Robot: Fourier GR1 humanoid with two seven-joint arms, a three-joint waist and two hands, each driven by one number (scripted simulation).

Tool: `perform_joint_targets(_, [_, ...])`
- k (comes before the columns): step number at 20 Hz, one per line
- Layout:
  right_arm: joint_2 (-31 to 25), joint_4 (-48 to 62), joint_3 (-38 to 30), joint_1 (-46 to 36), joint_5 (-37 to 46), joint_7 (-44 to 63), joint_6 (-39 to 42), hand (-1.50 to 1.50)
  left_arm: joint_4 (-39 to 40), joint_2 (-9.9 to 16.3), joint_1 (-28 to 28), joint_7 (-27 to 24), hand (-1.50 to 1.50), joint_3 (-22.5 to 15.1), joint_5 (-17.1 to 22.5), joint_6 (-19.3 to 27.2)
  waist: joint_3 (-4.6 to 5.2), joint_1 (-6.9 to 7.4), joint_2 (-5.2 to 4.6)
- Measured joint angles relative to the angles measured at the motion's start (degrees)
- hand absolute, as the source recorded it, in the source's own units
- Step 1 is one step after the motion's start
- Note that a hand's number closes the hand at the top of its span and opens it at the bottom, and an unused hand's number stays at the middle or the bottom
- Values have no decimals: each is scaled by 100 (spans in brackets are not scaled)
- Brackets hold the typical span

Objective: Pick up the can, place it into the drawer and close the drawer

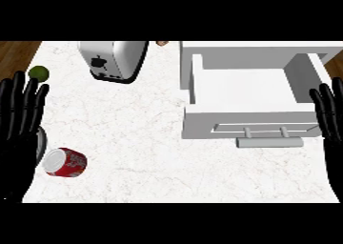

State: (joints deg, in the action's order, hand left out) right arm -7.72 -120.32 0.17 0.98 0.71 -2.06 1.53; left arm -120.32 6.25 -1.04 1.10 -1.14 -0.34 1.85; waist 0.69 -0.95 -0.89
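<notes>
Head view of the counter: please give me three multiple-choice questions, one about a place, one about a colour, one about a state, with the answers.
1. Where is the can?
A. In the drawer
B. On the counter near the left hand
C. Behind the toaster

2. What colour is the can's side?
A. Red
B. Blue
C. Yellow

3. How is the drawer?
A. Shut
B. Removed
C. Pulled open

Answers: 1 B, it lies at lower left beside the hand. 2 A, its side shows red with white marks. 3 C, its empty inside is visible behind the handle.
</notes>
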Motion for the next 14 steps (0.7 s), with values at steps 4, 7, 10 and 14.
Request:
perform_joint_targets(4, [54, 5, -16, 23, -72, 80, 6, -150, -81, 362, 271, -167, -150, 310, 928, -813, -40, 89, 61])
perform_joint_targets(7, [161, 64, -73, 158, -148, 278, -109, -150, -7, 779, 678, -237, -150, 527, 1620, -1570, -44, 136, 79])
perform_joint_targets(10, [267, 124, -262, 402, -112, 698, -397, -150, 263, 1276, 1083, 49, -150, 851, 2021, -2059, -52, 145, 81])
perform_joint_targets(14, [274, 45, -479, 706, -179, 1004, -506, -150, 390, 1899, 1558, 280, -150, 1555, 2910, -2747, -62, 151, 98])
